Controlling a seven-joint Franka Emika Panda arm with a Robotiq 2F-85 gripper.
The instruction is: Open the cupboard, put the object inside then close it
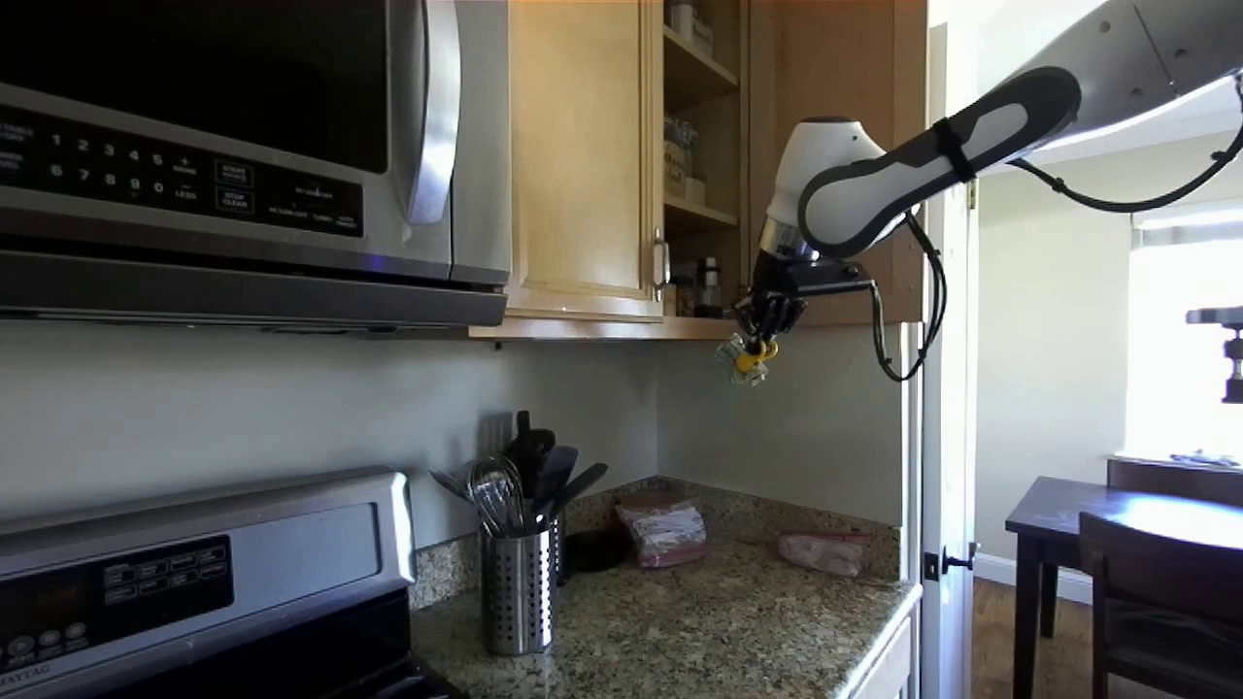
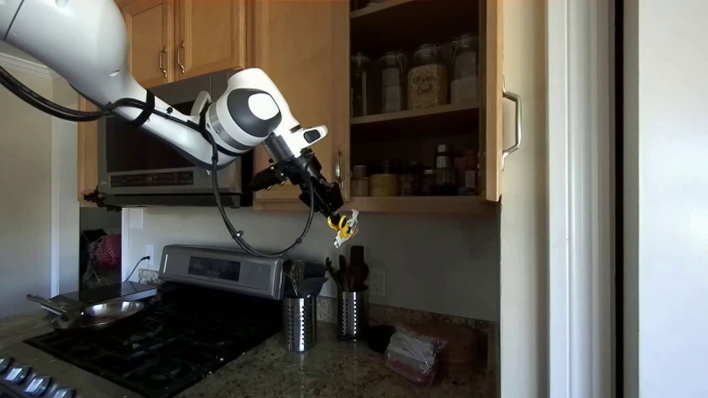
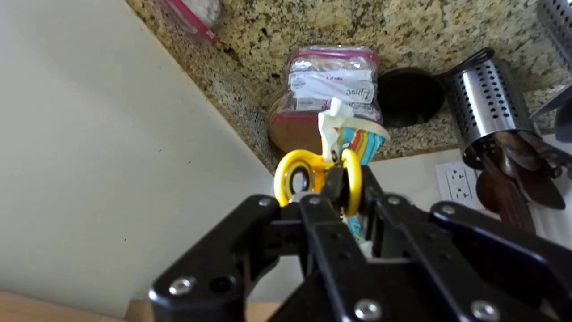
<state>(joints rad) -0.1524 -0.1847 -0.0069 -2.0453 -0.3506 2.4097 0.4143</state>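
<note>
The cupboard (image 2: pixel 301 105) is light wood. One door is closed, with its handle (image 1: pixel 661 264) beside the opening; the right-hand door (image 2: pixel 494 83) is swung out, so jars on the shelves show. Below and in front of the cupboard's bottom edge hangs a yellow clip (image 3: pixel 304 156) with ring-like handles, carrying a crumpled, colourful striped packet (image 3: pixel 364 141). My gripper (image 3: pixel 350 172) is shut on one ring of that clip, its black fingers on either side. In both exterior views the gripper (image 1: pixel 760 335) (image 2: pixel 333 215) points downward, outside the cupboard. The packet's lower part is hidden behind the fingers.
A steel microwave (image 1: pixel 476 126) adjoins the cupboard. On the granite counter (image 1: pixel 699 621) below stand perforated utensil holders (image 2: pixel 300 326) (image 2: pixel 352 315) and plastic bags (image 3: pixel 333 85) (image 1: pixel 821 551). A pan (image 2: pixel 99 315) sits on the stove. Jars (image 2: pixel 427 85) occupy the shelves.
</note>
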